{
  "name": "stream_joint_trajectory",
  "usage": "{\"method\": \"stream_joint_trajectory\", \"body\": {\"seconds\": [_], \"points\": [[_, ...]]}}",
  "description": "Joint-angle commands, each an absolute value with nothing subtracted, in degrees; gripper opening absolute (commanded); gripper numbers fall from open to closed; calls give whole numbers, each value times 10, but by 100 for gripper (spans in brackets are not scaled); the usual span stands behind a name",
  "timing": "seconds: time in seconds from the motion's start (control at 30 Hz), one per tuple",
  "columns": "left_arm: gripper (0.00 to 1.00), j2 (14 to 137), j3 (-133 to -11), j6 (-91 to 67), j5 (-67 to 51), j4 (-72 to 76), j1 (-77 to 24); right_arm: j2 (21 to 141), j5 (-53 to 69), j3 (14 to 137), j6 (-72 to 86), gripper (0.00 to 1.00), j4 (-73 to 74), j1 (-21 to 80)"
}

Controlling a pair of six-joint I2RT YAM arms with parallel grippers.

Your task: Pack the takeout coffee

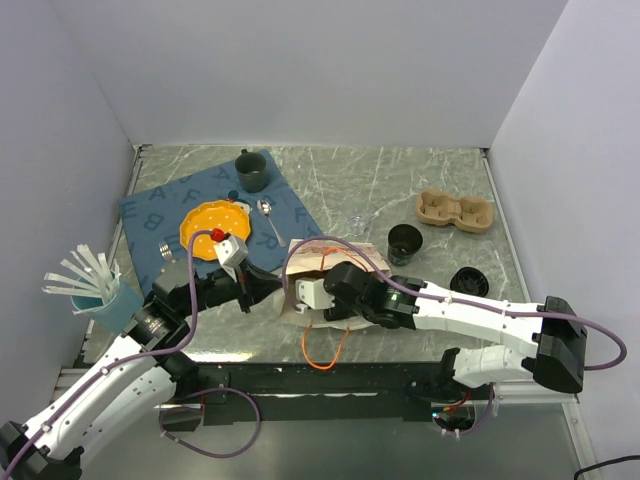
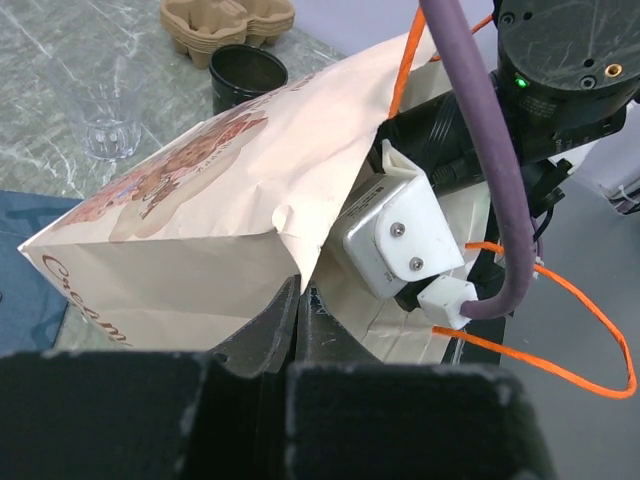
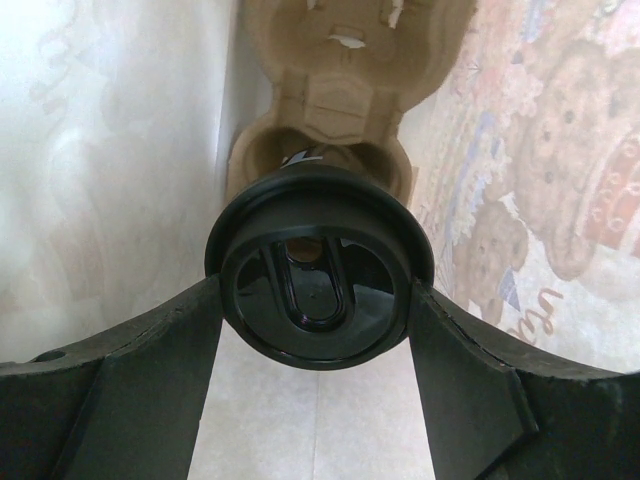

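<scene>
The right pincer [image 3: 318, 300] is inside a cream printed paper bag [image 2: 190, 190] that stands upright on the grey marbled bench [image 1: 400, 180]. It is grasping a small dark disposable cup with a round black plastic lid [image 3: 320, 255], one finger pressed to each side of the lid. Just beyond that cup, deeper in the bag, lies a brown moulded-pulp two-cup tray [image 3: 335, 90]; the cup is at its nearer well, though whether it is seated there cannot be told. The left pincer [image 2: 300, 305] is clenched on the edge of the bag's mouth, close beside the right arm's wrist, and the bag's far wall stands beside that wrist. The bag's orange cord handles [image 2: 560, 290] trail beside the wrist. Beyond the bag from the left pincer stand an open dark cup [image 2: 245, 75], a second pulp tray [image 2: 225, 20] and a clear glass [image 2: 105, 125]. A loose black lid [image 1: 469, 281] lies just beside the right forearm.
</scene>
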State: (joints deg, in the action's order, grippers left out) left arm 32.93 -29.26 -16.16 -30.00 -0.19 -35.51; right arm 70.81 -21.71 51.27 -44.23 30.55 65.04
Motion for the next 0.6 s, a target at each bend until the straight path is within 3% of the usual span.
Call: {"method": "stream_joint_trajectory", "body": {"seconds": [0.0, 0.57], "points": [[1, 333, -313, -152, -309, 33, -356, 693, -227, 497, -433, 46, 275, 639], [1, 340, -310, -176, -304, 47, -356, 716, -224, 474, -441, 50, 189, 604]]}}
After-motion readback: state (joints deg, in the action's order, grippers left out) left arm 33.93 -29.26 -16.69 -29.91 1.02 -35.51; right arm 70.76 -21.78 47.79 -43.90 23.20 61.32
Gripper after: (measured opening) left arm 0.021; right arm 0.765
